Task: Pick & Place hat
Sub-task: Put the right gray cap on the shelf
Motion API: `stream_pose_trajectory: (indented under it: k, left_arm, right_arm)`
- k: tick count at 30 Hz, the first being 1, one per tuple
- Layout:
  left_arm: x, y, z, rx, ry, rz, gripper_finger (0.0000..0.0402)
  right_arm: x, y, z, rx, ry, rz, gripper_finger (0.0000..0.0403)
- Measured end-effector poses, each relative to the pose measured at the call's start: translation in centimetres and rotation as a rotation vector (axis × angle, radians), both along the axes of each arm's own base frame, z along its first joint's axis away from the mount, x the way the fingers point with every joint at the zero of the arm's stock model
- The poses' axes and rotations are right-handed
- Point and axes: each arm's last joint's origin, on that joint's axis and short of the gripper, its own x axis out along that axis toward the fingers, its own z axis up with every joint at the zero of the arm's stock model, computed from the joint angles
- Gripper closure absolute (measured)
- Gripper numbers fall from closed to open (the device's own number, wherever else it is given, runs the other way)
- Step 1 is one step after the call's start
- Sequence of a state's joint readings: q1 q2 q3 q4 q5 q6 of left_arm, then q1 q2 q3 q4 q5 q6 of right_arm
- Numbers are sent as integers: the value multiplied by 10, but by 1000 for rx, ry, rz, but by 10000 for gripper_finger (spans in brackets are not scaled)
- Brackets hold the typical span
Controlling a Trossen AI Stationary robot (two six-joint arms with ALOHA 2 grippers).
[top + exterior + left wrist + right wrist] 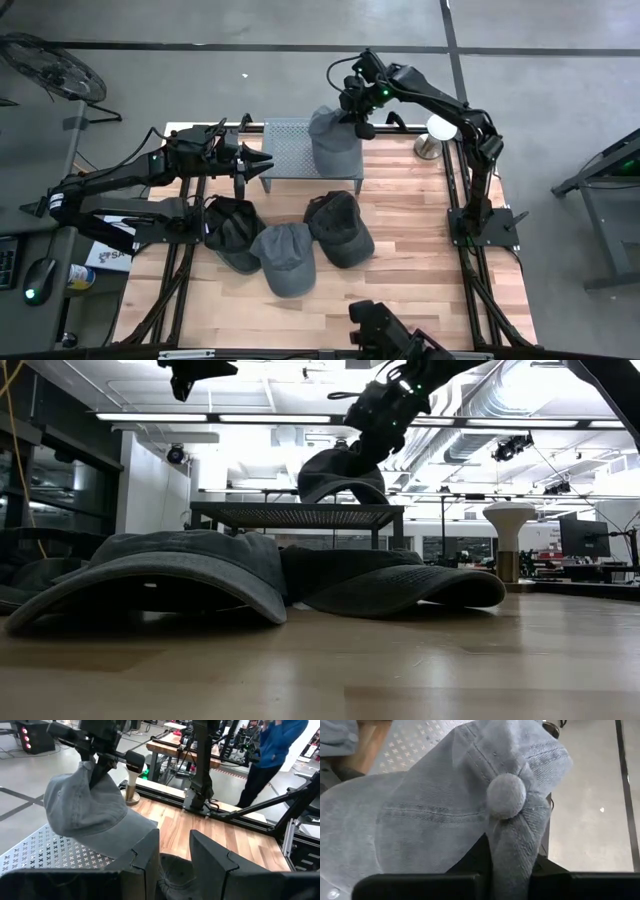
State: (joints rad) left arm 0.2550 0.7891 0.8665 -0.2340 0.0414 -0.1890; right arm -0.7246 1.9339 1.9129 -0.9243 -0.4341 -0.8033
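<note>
Grey hat [445,815] pinched by right pincer [352,112].

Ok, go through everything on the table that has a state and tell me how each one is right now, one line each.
Right gripper: pinching the grey cap's crown.
Grey cap: resting on the perforated stand.
Perforated stand: upright, cap on its right end.
Left gripper: fingers slightly apart, holding nothing, beside the stand.
Black cap: lying on the table.
Grey cap in the middle: lying on the table.
Dark cap: lying on the table.

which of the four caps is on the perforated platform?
The light grey cap pinched by the right gripper; the other three lie on the wooden table.
</note>
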Motion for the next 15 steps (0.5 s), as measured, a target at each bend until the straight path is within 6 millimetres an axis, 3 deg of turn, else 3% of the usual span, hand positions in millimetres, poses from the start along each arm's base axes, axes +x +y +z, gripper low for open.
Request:
stream_pose_trajectory:
  k: [15]
  left_arm:
    - [0,0,0,0,0,0,294]
  right_arm:
    - [3,5,-1,8,26,-23,364]
